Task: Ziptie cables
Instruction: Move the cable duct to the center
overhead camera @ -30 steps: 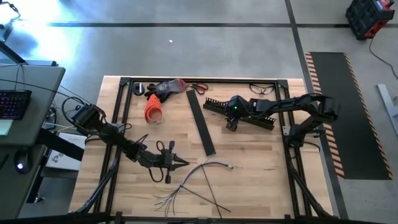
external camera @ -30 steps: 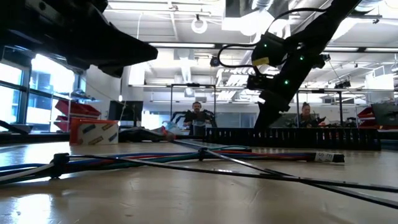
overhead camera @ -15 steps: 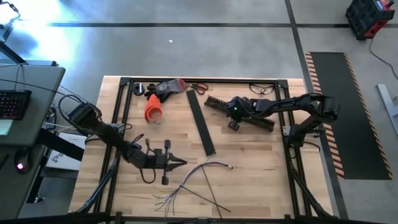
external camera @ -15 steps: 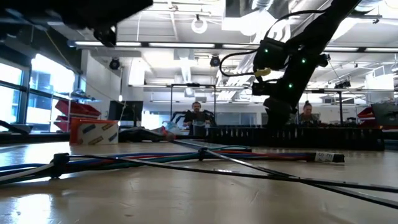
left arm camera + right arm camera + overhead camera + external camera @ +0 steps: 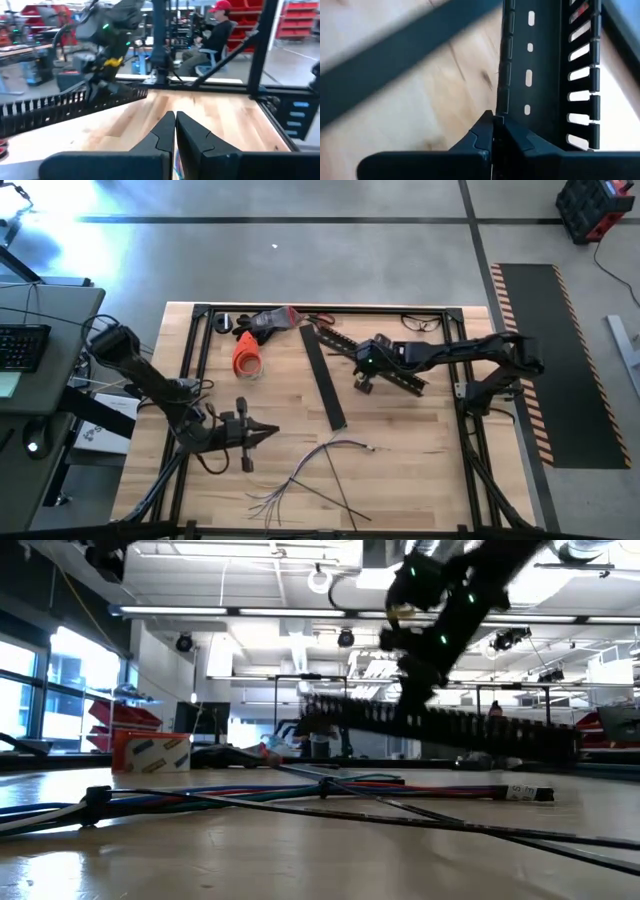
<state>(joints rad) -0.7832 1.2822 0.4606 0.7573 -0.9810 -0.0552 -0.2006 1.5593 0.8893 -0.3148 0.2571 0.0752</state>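
Left gripper (image 5: 268,430) at lower left of the high view, over bare wood left of the cables (image 5: 318,473), fingers (image 5: 165,131) pressed together on nothing. Cables loose on the table (image 5: 420,450) at lower centre, ends splayed. Orange-and-grey tool (image 5: 255,340) at upper left, flat black strip (image 5: 325,381) at centre. Right gripper (image 5: 362,367) at upper right, clenched on the wall of the slotted channel (image 5: 375,360), held tilted clear of the table in the low view. No readable writing; pale tag (image 5: 530,793) on the cables illegible.
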